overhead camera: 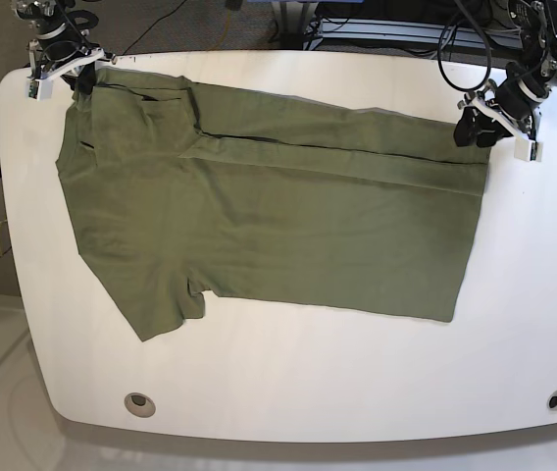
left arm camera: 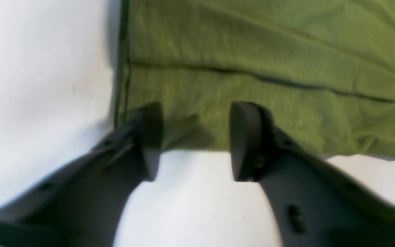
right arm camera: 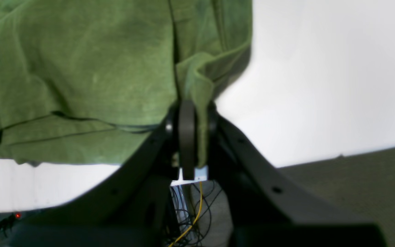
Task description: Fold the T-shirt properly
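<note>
The T-shirt (overhead camera: 269, 231) is spread flat on the white worktop (overhead camera: 288, 392), lengthwise across it in the base view. Its far long side is folded over toward the middle, so a straight fold line runs from the sleeve area on the left to the hem on the right. One short sleeve (overhead camera: 156, 309) lies flat at the near left.

At the far left corner of the base view, the right pincer (overhead camera: 82, 80) is placed at the shirt's shoulder edge. In the right wrist view, this pincer (right arm camera: 192, 137) is seen clamped tight, with a bunched pleat of green cloth pinched between its jaws and the fabric lifted slightly there.

At the far right, the left pincer (overhead camera: 477, 126) is positioned at the shirt's hem corner. In the left wrist view, its jaws are parted with a clear gap, and nothing is gripped; the left pincer (left arm camera: 195, 140) straddles the shirt's edge, with the cloth lying flat on the worktop beneath the fingertips (left arm camera: 242, 137).
</note>
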`<control>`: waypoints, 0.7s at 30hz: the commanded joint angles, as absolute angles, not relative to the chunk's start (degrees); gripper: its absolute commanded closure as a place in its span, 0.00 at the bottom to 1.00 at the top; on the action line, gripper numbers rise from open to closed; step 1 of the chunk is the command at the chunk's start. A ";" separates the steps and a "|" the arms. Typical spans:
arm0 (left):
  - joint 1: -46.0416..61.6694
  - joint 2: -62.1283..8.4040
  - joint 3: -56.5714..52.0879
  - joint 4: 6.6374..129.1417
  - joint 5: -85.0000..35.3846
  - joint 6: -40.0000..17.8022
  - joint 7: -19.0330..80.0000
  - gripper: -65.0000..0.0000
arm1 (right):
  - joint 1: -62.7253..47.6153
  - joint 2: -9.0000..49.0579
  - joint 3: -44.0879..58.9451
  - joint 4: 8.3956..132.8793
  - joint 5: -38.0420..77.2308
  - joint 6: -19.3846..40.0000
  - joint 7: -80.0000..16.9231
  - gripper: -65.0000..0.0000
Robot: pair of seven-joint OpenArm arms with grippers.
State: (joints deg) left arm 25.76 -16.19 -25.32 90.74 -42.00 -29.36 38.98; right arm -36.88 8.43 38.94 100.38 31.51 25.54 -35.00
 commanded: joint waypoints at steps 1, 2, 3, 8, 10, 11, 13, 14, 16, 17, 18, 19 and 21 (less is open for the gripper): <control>27.34 -16.73 -25.44 92.36 -42.80 -29.49 37.46 0.99 | -36.82 9.18 39.06 100.86 31.60 25.63 -34.23 1.00; 27.24 -16.72 -25.40 92.35 -42.81 -29.51 37.36 1.00 | -36.81 9.17 39.07 100.84 31.58 25.61 -34.20 1.00; 27.13 -16.71 -25.37 92.33 -42.82 -29.53 37.26 1.00 | -36.80 9.16 39.08 100.82 31.57 25.60 -34.17 1.00; 26.38 -16.81 -25.36 92.22 -42.93 -29.40 37.41 0.95 | -36.76 9.12 39.10 100.91 31.58 25.63 -34.23 1.00; 26.00 -16.86 -25.39 92.17 -42.86 -29.28 37.51 0.85 | -36.75 9.09 39.18 100.93 31.60 25.58 -34.27 1.00; 25.79 -16.87 -25.40 92.16 -42.84 -29.24 37.59 0.80 | -36.77 9.07 39.21 100.94 31.59 25.58 -34.33 1.00; 25.54 -16.90 -25.49 91.67 -42.68 -29.04 37.16 0.61 | -36.48 9.03 39.29 100.83 31.37 25.69 -34.55 0.98; 25.57 -16.92 -25.48 91.68 -42.71 -29.04 37.10 0.59 | -36.45 9.03 39.27 100.81 31.36 25.67 -34.59 0.98; 25.60 -16.97 -25.46 91.72 -42.76 -29.05 36.95 0.56 | -36.38 9.03 39.22 100.78 31.34 25.62 -34.66 0.98; 25.62 -16.99 -25.45 91.75 -42.78 -29.07 36.87 0.54 | -36.33 9.02 39.19 100.76 31.32 25.59 -34.69 0.98; 25.66 -16.99 -25.47 91.72 -42.79 -29.06 36.79 0.54 | -36.35 9.05 39.19 100.72 31.30 25.56 -34.74 0.98; 25.70 -16.99 -25.48 91.69 -42.79 -29.05 36.71 0.53 | -36.36 9.08 39.18 100.68 31.28 25.53 -34.79 0.98; 25.70 -17.05 -25.53 91.70 -42.88 -29.01 36.51 0.54 | -36.25 9.08 39.23 100.64 31.29 25.51 -34.85 0.98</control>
